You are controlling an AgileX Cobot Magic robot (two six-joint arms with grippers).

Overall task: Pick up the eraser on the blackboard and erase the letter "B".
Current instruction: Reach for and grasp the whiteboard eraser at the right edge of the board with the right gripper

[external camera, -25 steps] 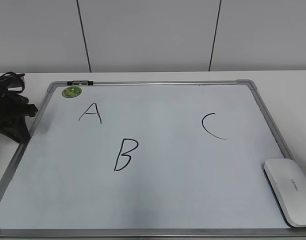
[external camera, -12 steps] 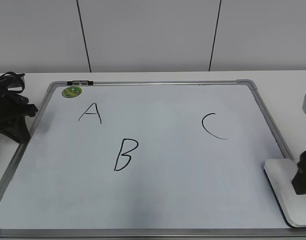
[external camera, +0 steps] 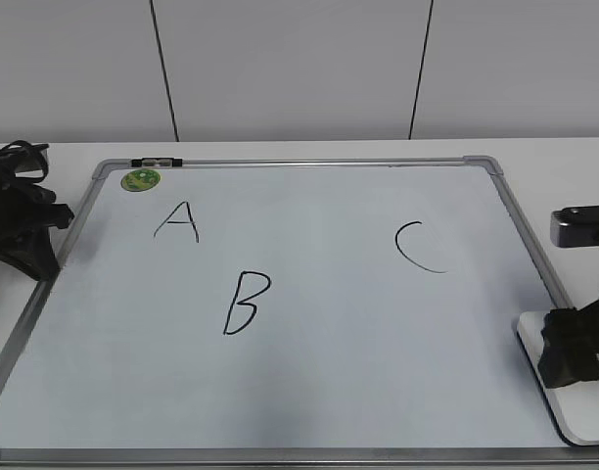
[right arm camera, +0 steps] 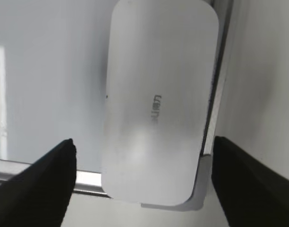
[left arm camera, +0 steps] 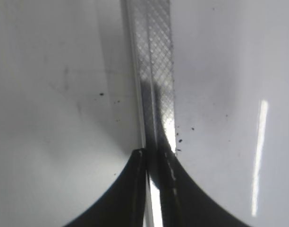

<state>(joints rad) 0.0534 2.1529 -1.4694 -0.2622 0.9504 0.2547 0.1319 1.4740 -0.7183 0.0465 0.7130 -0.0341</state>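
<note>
The blackboard (external camera: 329, 372) is a white dry-erase board with a silver frame, lying flat. It bears a black "A" (external camera: 178, 222), the letter "B" (external camera: 246, 303) left of centre, and a "C" (external camera: 418, 246). The white glossy eraser (external camera: 564, 401) lies at the board's front right corner; it fills the right wrist view (right arm camera: 158, 104). My right gripper (right arm camera: 143, 182) is open above it, one finger on each side (external camera: 572, 357). My left gripper (left arm camera: 154, 163) is shut over the board's left frame, its arm at the left edge of the exterior view (external camera: 21, 220).
A round green magnet (external camera: 141, 180) and a small black marker piece (external camera: 157, 163) sit at the board's back left corner. The board's metal frame (left arm camera: 154, 71) runs under the left gripper. A white wall with dark seams stands behind the table.
My right arm has come into the exterior view from the right edge and moved left over the eraser, now covering part of it. The left arm and the board have not moved.
</note>
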